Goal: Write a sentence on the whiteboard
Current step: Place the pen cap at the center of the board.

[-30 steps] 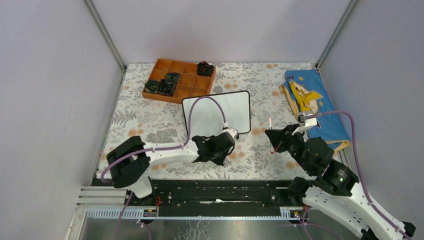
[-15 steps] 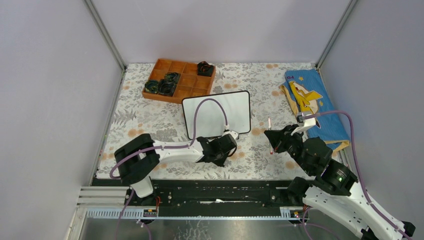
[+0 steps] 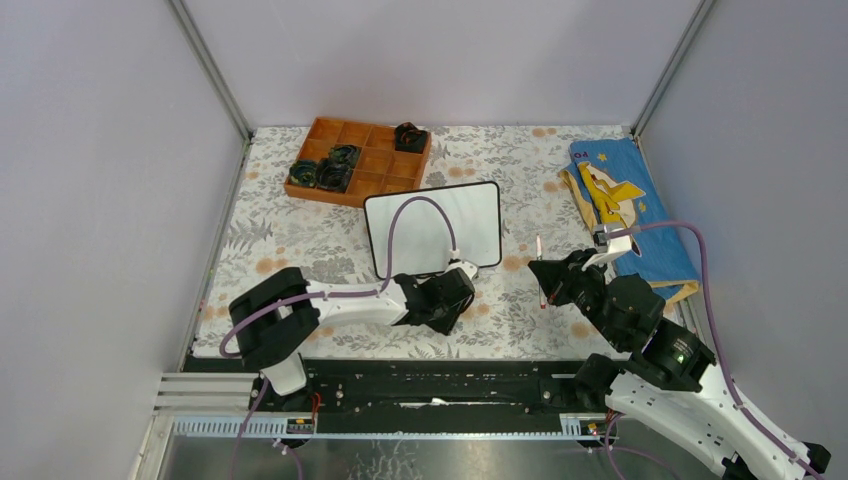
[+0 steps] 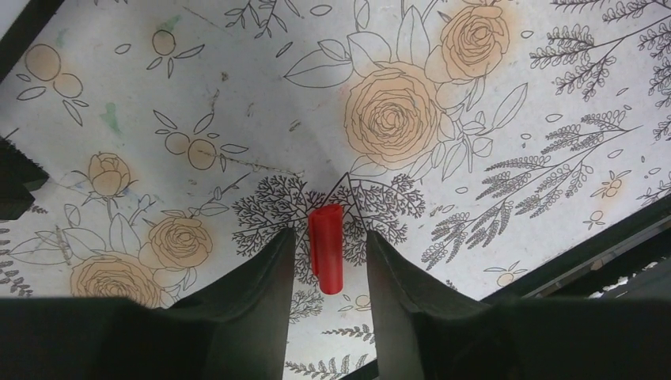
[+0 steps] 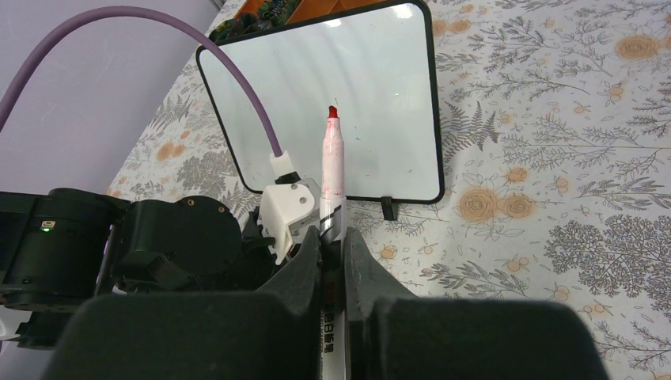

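The whiteboard (image 3: 470,215) stands propped on the floral cloth at mid table, and its face is blank in the right wrist view (image 5: 372,95). No sentence shows on it. My right gripper (image 3: 552,275) is right of the board and is shut (image 5: 332,237) on an uncapped marker (image 5: 331,182), whose red tip points toward the board. My left gripper (image 3: 447,303) hangs low in front of the board's near edge. It is open (image 4: 328,241), and a red marker cap (image 4: 327,257) lies on the cloth between the fingers with a gap on each side.
An orange compartment tray (image 3: 372,172) with dark items sits at the back left. A blue and yellow cloth (image 3: 630,215) lies at the right. The black rail (image 3: 430,385) runs along the near edge. Grey walls close in the left, back and right.
My left arm has folded its elbow inward and its gripper has come down slightly. The right arm and marker have barely moved.
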Robot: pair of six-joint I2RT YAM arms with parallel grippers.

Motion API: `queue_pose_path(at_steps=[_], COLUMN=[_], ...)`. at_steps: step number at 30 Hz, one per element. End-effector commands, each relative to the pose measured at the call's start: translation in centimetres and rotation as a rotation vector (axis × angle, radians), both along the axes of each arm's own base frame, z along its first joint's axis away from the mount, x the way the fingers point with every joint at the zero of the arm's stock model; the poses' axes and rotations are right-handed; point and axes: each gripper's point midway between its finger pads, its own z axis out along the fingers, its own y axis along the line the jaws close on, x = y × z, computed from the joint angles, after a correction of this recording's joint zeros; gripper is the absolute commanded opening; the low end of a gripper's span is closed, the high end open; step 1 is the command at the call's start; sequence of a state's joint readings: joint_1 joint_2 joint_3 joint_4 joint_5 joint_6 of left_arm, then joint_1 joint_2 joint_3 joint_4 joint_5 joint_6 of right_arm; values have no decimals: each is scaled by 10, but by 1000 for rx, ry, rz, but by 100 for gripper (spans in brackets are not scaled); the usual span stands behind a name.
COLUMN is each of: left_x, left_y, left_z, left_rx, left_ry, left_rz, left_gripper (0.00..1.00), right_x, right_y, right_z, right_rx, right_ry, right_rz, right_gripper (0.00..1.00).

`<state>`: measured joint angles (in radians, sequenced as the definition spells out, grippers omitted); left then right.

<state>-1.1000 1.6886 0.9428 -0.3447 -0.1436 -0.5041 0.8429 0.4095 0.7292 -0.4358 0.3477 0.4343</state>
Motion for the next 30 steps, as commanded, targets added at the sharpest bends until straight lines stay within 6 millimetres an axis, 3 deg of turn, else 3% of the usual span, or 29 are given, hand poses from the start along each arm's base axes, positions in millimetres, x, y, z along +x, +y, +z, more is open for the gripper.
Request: queue_pose_path(at_steps=[1, 9, 15, 17, 20, 25, 30], left_x=[11, 20, 30, 35, 42, 36, 13], left_y=[-11, -5, 10, 25, 52, 88, 92], left_z=[23, 74, 150, 177, 213, 272, 320], left_rx=[-56, -154, -312, -366, -456, -682, -913], left_ry=[-69, -169, -317, -409, -542, -690, -704], left_rz=[10, 71, 140, 173, 243, 318, 237], left_gripper=[47, 61, 72, 78, 98, 99, 99], right_x=[0, -3, -8, -14, -29, -38, -29], right_y=[2, 0, 6, 18, 46, 86, 118], right_z=[15, 31, 52, 59, 71, 89, 109], right_rx=[35, 30, 0, -6, 18, 73, 147], right_ry=[-28, -56, -99, -111, -131, -171, -226], right_rz=[5, 23, 92, 168, 342, 536, 609], right_gripper=[0, 0, 0, 0, 0, 0, 0])
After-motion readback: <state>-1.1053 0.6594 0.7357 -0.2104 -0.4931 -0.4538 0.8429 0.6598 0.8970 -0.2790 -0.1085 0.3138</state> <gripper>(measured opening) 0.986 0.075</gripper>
